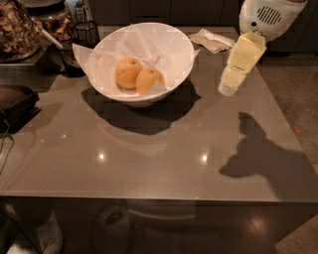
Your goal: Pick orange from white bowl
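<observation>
smooth egg-shaped orange (149,81) lies in paper-lined white bowl (186,58); pale blocky claw (228,88) hovers beside the bowl, grip cannot be told.

You see a smooth, egg-shaped, yellow-orange orange (149,81) beside a rounder fruit (127,72) of deeper orange, both set against crinkled white paper (102,59) lining the wide white bowl (180,59). The glossy table top (149,168) is grey-brown, marked with dark shadows. Your pale cream-yellow gripper (229,84) hangs over the table right of the bowl, under a white arm housing (268,15). The crumpled napkin (213,40) is beige.
</observation>
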Robot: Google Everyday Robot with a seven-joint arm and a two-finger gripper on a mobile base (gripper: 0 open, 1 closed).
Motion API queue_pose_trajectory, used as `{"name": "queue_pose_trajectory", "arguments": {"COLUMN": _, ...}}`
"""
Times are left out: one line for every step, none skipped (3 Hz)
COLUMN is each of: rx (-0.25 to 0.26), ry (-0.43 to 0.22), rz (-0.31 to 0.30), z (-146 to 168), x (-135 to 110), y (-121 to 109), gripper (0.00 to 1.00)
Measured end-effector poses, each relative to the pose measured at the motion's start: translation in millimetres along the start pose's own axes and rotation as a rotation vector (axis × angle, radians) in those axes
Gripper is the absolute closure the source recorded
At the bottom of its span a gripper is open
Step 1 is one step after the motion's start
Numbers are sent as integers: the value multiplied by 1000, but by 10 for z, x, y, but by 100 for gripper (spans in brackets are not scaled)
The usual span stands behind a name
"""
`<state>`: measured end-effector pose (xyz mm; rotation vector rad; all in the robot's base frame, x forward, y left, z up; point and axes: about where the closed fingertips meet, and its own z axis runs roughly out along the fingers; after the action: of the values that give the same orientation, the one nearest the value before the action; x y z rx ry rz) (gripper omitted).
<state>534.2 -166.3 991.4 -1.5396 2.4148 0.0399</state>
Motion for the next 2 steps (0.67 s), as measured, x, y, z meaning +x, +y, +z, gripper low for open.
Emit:
{"name": "queue_pose_trajectory", "arguments": {"rx": 31, "ry": -36, "rz": -3, "z": -21, "x": -129, "y": -86, "gripper": 0}}
{"name": "queue_pose_trajectory", "arguments": {"rx": 46, "ry": -72, "rz": -9, "z": 19, "x": -298, "y": -112, "gripper": 0}}
